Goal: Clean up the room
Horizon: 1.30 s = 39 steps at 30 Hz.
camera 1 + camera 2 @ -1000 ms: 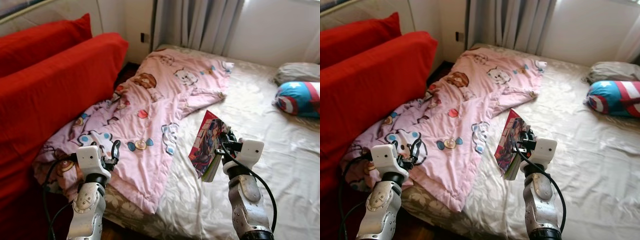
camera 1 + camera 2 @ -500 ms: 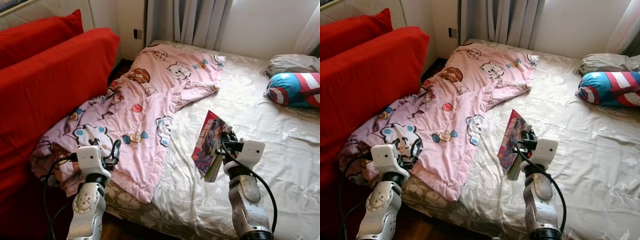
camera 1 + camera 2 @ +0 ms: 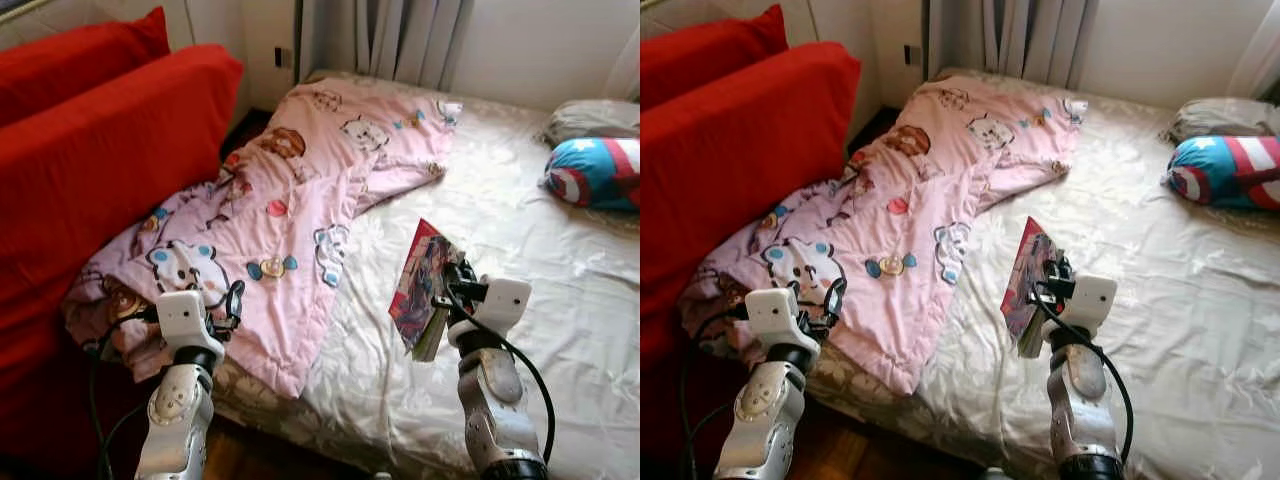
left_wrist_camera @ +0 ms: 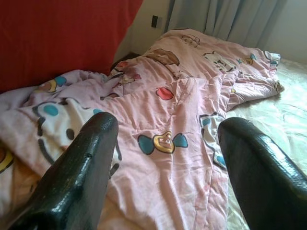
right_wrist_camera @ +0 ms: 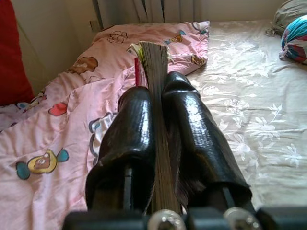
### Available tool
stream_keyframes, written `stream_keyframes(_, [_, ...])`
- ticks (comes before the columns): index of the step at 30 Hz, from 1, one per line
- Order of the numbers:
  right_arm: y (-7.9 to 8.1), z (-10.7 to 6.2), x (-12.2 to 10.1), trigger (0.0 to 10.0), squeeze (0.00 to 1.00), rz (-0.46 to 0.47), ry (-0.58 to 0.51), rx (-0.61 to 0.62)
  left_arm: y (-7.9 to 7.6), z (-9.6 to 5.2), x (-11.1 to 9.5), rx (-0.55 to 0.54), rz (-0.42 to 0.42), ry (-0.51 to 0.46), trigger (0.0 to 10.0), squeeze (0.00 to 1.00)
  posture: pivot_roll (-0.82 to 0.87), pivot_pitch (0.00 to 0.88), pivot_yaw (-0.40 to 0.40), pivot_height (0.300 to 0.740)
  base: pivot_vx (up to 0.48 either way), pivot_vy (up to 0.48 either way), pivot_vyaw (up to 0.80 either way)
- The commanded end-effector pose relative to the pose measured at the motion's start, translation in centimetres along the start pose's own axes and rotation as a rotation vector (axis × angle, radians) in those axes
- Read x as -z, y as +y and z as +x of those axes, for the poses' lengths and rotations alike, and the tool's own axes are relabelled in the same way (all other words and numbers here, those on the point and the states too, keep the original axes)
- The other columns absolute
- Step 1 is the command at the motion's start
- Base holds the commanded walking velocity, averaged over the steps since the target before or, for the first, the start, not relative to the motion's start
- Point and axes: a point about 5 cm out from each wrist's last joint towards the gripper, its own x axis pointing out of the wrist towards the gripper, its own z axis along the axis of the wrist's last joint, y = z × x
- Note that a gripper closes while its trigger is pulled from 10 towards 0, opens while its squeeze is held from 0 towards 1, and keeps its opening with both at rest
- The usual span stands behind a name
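My right gripper (image 3: 452,285) is shut on a colourful comic book (image 3: 420,283), held upright on edge above the bed's cream sheet (image 3: 520,240). In the right wrist view both fingers (image 5: 136,124) clamp the book's pages (image 5: 154,62). My left gripper (image 3: 232,300) stands open with nothing between its fingers (image 4: 81,163), low over the near corner of a pink cartoon-print blanket (image 3: 290,200) that spreads across the bed's left side.
A red sofa (image 3: 90,150) stands close along the bed's left. A blue, red and white shield cushion (image 3: 595,170) and a grey pillow (image 3: 595,118) lie at the far right. Curtains (image 3: 400,35) hang behind the bed. Dark wooden floor (image 3: 240,455) shows below the bed edge.
The camera has shifted, so the whole scene sits a little differently. Both grippers keep their pose; the book stays in the right one.
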Motion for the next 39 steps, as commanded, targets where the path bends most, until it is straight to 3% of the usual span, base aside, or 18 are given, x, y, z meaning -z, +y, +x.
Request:
stream_keyframes(1, [-0.15, 0.10, -0.35, 10.0, 0.00, 0.001, -0.022, 0.005, -0.07, -0.24, 0.12, -0.001, -0.004, 0.007, 10.0, 0.00, -0.04, 0.117, -0.051, 0.740, -0.300, 0.000, 0.00])
stream_keyframes(30, [-0.25, 0.29, -0.10, 10.0, 0.00, 0.000, 0.006, 0.006, -0.13, -0.22, 0.09, -0.011, -0.005, 0.004, 10.0, 0.00, -0.05, 0.114, -0.056, 0.740, -0.009, 0.000, 0.00])
stream_keyframes(39, [-0.08, 0.37, 0.02, 10.0, 0.00, 0.000, 0.014, -0.006, -0.12, -0.15, 0.08, -0.006, 0.016, 0.007, 10.0, 0.00, -0.05, 0.113, -0.057, 0.740, 0.000, 0.000, -0.72])
